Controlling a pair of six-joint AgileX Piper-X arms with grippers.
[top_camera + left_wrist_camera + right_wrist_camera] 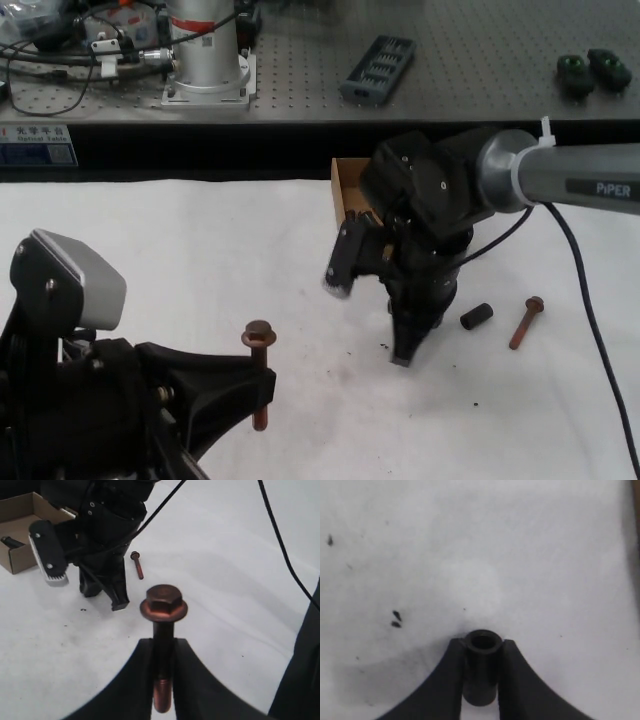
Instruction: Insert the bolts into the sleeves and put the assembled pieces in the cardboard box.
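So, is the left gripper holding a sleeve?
No, the left gripper is shut on a copper-coloured bolt, head up.

One copper bolt [163, 615] stands head-up in the left gripper [163, 642]; a black sleeve [482, 652] sits in the right gripper [482, 642]. A loose bolt [526, 322] and loose sleeve [477, 316] lie near the cardboard box [345, 190]

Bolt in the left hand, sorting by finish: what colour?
Coppery-brown bolt, best in left wrist view.
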